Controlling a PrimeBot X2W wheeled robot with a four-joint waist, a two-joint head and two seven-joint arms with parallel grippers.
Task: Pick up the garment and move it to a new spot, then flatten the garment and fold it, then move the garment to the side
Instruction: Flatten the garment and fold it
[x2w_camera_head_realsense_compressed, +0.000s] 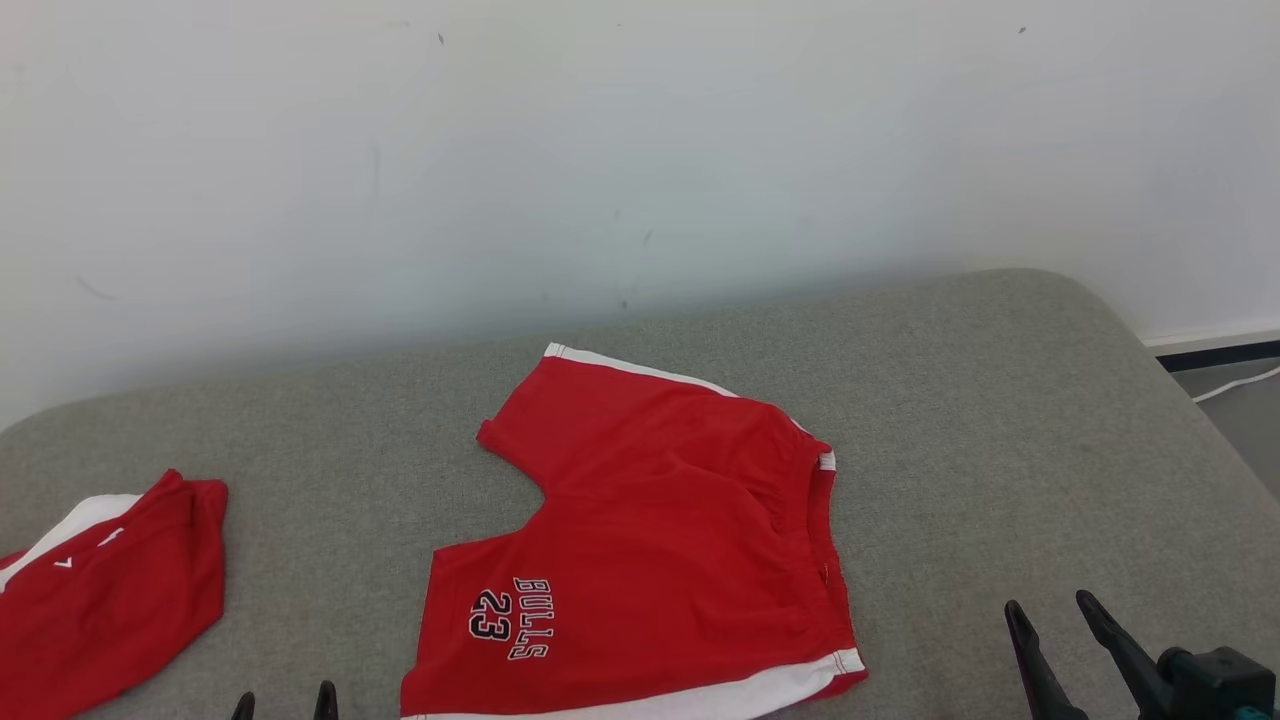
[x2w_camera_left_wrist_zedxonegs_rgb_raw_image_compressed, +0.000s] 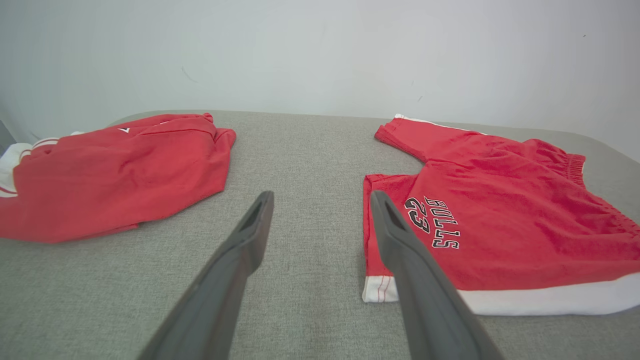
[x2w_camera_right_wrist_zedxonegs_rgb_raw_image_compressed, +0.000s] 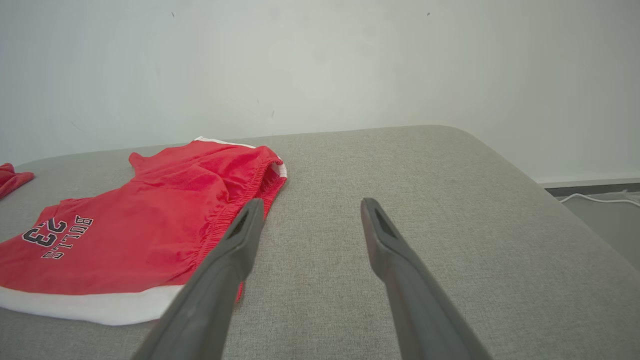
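So, the red Bulls shorts (x2w_camera_head_realsense_compressed: 660, 530) are lying about mid-desk, spread mostly flat with the 23 print facing up. The waistband (x2w_camera_head_realsense_compressed: 826, 540) points toward the robot's right and the leg openings toward its left. There's some puckering along the elastic and the far leg looks a bit rumpled, so I'd say they're not folded yet and probably not even lifted.

Left tool (x2w_camera_left_wrist_zedxonegs_rgb_raw_image_compressed: 321, 200) is wide open with nothing in it, hovering just off the near leg hem. Right tool (x2w_camera_right_wrist_zedxonegs_rgb_raw_image_compressed: 311, 205) is just as wide open and empty, sitting beside the waistband end over bare grey desk (x2w_camera_head_realsense_compressed: 1000, 400).

My take on doing the pickup well: go for two grabs well apart, one at the waistband and one at the leg hem. Pinch both layers so it doesn't peel open. Come in low, since the fabric looks thin and lies tight against the cloth top. Lift both sides evenly so it doesn't twist. Set it down away from the other red garment (x2w_camera_head_realsense_compressed: 110, 590) on the left; the right half of the desk looks like the better landing spot.
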